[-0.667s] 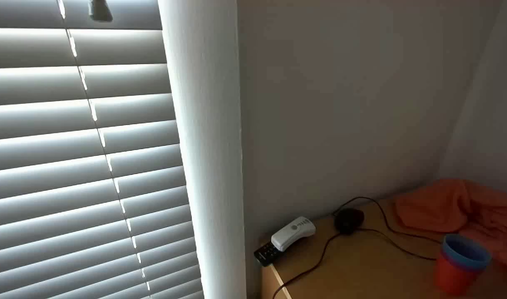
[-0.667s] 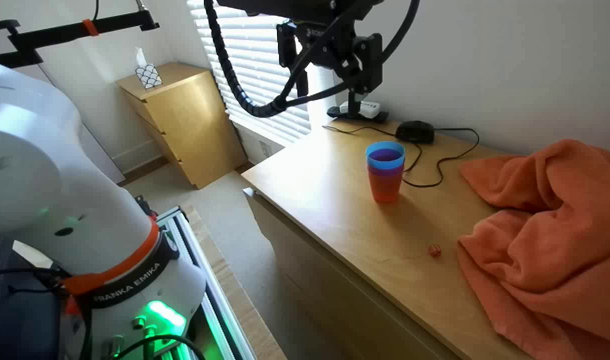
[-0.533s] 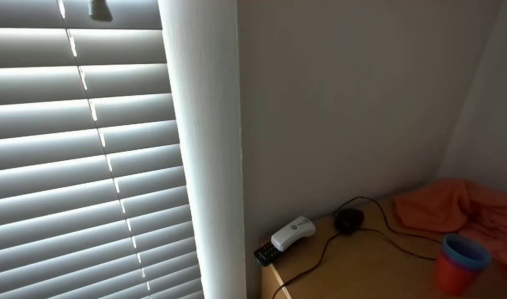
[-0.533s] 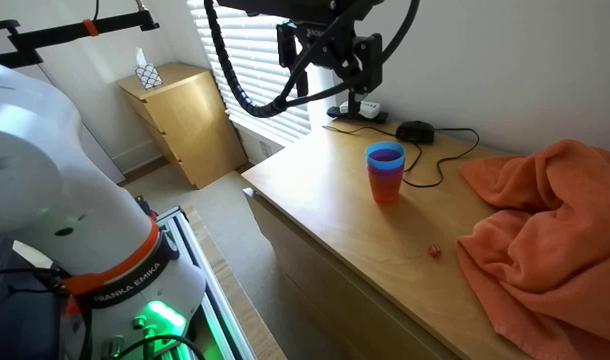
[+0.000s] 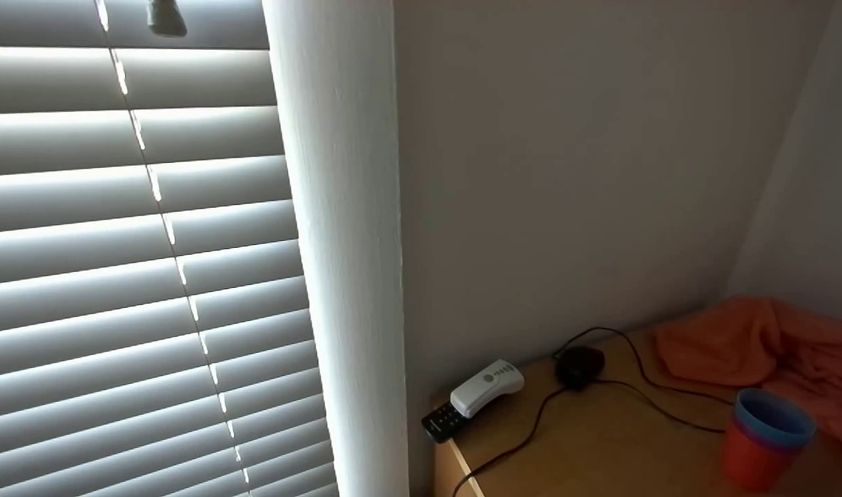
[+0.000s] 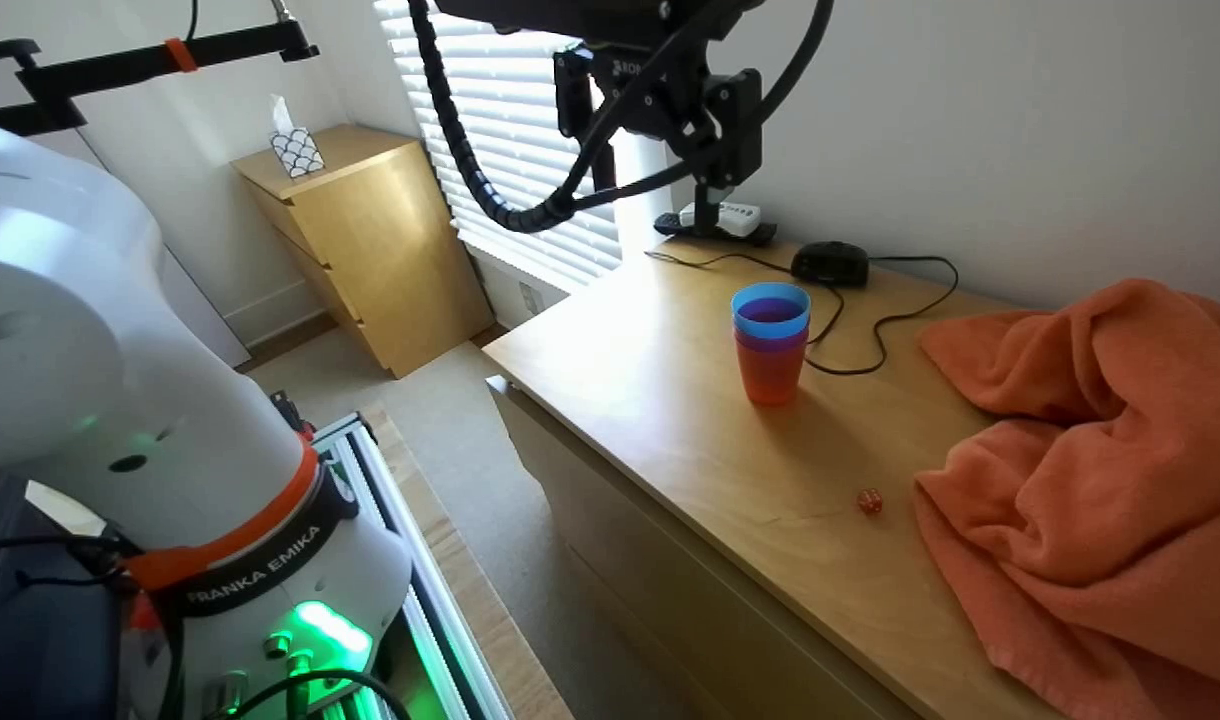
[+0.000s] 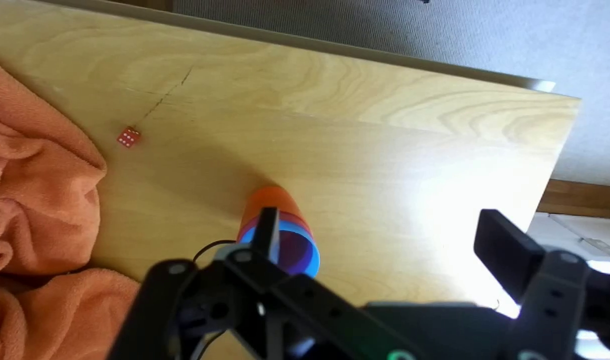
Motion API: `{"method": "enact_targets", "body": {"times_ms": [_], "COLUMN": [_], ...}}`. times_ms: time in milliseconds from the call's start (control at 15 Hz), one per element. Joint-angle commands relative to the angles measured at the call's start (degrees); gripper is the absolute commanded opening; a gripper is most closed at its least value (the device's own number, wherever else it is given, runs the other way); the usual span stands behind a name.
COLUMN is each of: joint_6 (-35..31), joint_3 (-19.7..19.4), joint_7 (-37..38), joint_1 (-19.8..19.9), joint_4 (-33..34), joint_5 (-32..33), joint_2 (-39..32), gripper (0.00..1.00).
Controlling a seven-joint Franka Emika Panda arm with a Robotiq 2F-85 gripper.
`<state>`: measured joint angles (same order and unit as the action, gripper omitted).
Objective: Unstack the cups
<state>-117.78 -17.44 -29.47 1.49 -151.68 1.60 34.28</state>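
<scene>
- Wrist view: nested cups [image 7: 296, 225] stand upright on the desk [image 7: 385, 165], back from its long front edge and in from the short edge nearest the blinds [image 5: 235, 228]; blue shows at the rim, purple below it, orange-red at the base.
- Above the desk I see the gripper [image 7: 385, 237] hang, apart from the cups; its two fingers [image 7: 507, 250] are spread wide, and from the wrist one hides part of the cups.
- Just past the cups, toward the back edge, runs a black cable [image 6: 910, 259], joined to a small black device [image 6: 830, 264] near that edge.
- At the corner where the back edge meets the short edge, a white remote [image 5: 488, 388] lies on a black remote [image 5: 443, 421].
- Farther from the short edge sits a red die [image 7: 129, 137], somewhat nearer the front edge than the cups.
- Just beyond it, an orange cloth [image 6: 1120, 500] lies crumpled on the desk.
- Across from the front edge, the white arm [image 6: 180, 390] stands with a green light [image 6: 332, 628] glowing at its base.
- Past the short edge, well apart from the desk, a tissue box [image 6: 297, 152] rests on a wooden dresser [image 6: 400, 260].
</scene>
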Motion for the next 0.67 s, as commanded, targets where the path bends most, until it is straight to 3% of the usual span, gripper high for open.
{"method": "enact_targets", "body": {"times_ms": [0, 333, 400, 600], "joint_6": [-3.5, -9.8, -8.2, -8.7], "joint_3": [2.8, 5.1, 4.8, 5.2], "joint_7": [3.3, 5.8, 4.2, 4.4], "joint_1": [0.8, 0.3, 0.5, 0.5], "joint_4": [0.0, 0.8, 0.1, 0.4], "joint_5": [0.4, -0.4, -0.3, -0.3], "joint_2": [-3.6, -9.9, -7.3, -8.4], "gripper": [1.0, 1.0, 1.0, 1.0]}}
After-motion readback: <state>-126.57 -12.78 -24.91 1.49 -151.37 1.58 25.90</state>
